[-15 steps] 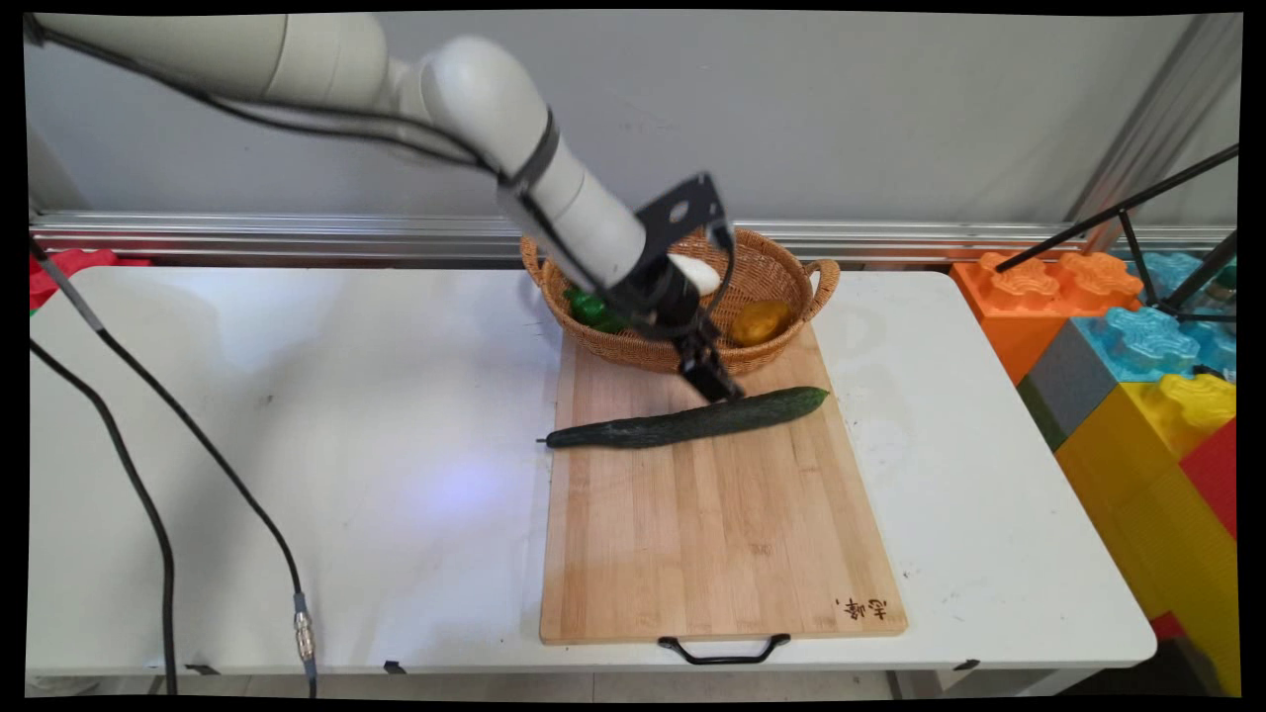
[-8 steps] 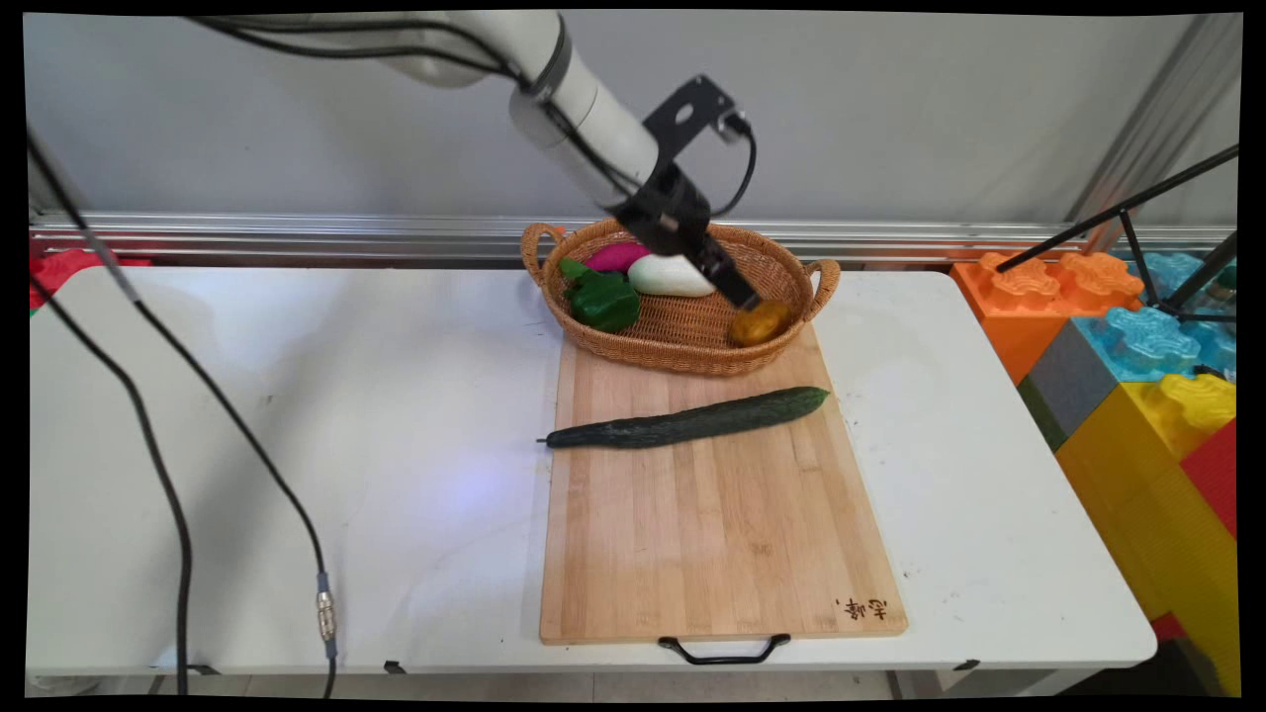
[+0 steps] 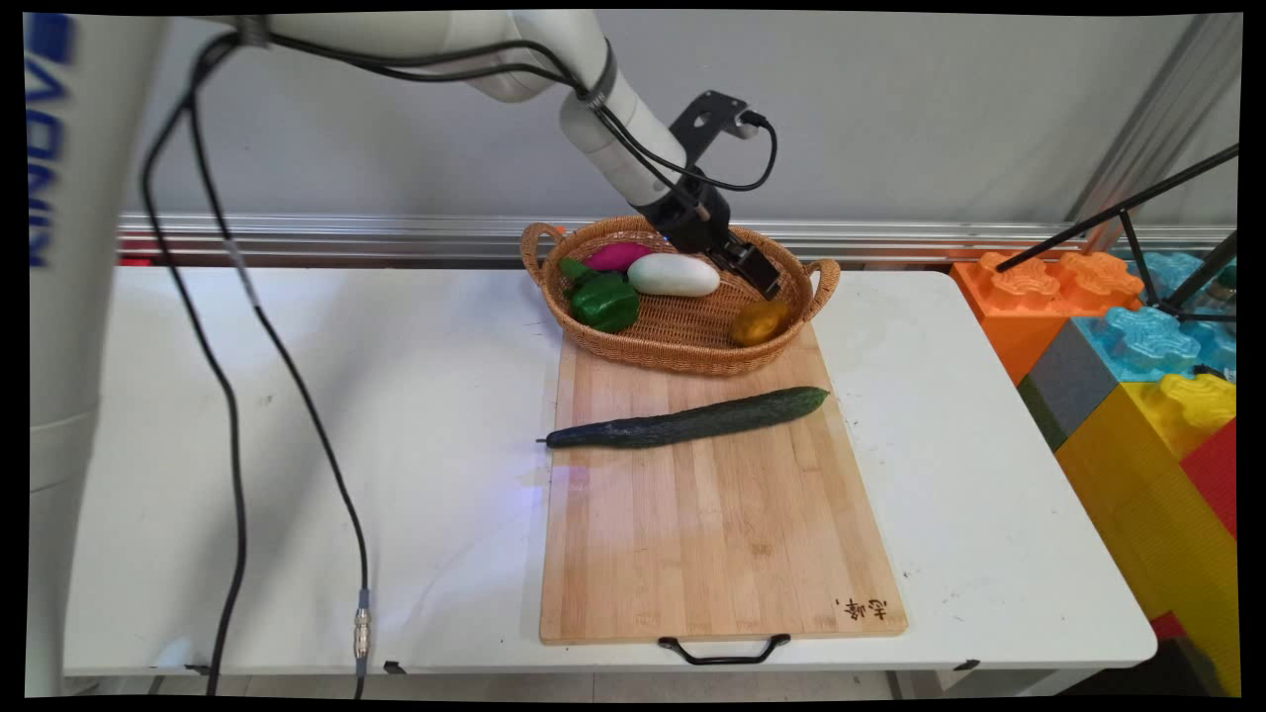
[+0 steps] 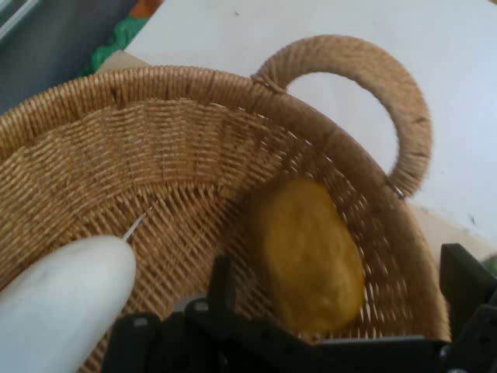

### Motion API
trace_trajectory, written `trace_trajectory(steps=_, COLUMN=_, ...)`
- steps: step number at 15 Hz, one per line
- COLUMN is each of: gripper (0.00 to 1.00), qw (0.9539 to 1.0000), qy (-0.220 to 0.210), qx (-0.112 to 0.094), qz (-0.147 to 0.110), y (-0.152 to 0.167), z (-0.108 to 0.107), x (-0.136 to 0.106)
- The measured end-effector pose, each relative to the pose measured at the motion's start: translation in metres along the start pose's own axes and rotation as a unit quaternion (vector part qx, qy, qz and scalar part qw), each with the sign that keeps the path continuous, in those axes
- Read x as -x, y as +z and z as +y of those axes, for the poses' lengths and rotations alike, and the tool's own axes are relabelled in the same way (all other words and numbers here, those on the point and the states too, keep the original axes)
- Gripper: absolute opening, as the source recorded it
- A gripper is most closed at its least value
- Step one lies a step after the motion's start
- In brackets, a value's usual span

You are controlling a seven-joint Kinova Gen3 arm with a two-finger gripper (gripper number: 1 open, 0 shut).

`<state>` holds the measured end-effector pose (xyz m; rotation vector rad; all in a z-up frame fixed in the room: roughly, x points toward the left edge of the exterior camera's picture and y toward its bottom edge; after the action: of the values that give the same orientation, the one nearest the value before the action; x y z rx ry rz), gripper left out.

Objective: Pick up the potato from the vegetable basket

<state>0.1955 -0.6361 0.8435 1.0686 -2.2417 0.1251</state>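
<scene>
- Claw (image 3: 764, 282) hangs over the right side of the basket, tilted down and to the right. Its two fingers (image 4: 221, 273) stand spread apart with nothing between them but air, and the potato lies below the gap.
- White table (image 3: 396, 396) carries everything else.
- Wooden cutting board (image 3: 712, 534) lies on the table's right half, with a black handle at its near edge.
- Woven basket (image 3: 682, 361) sits at the far end of the board, the board running on under it to its far wall.
- Long dark cucumber (image 3: 692, 421) lies across the board, just near of the basket and apart from it.
- White eggplant (image 3: 674, 276) rests in the far middle of the basket, just left of the claw.
- Green pepper (image 3: 603, 302) lies in the basket's left part, with a purple vegetable (image 3: 615, 257) behind it.
- Potato (image 3: 760, 322) sits low against the basket's right wall, beside the right handle; it is the thing nearest the claw. It looks firm, rounded and fairly light, probably apt to roll, so its narrower middle seems the surest place for a hold.
</scene>
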Motion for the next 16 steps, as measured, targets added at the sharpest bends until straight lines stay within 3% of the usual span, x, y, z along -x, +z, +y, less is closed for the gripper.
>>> trace_trajectory(steps=9, gripper=1.00, qw=0.9986, qy=-0.048, qx=0.017, qz=-0.016, y=0.043, z=-0.027, x=-0.006)
trace_trajectory(steps=16, gripper=1.00, qw=0.9963, qy=-0.076, qx=0.031, qz=-0.027, y=0.058, z=-0.032, x=0.001)
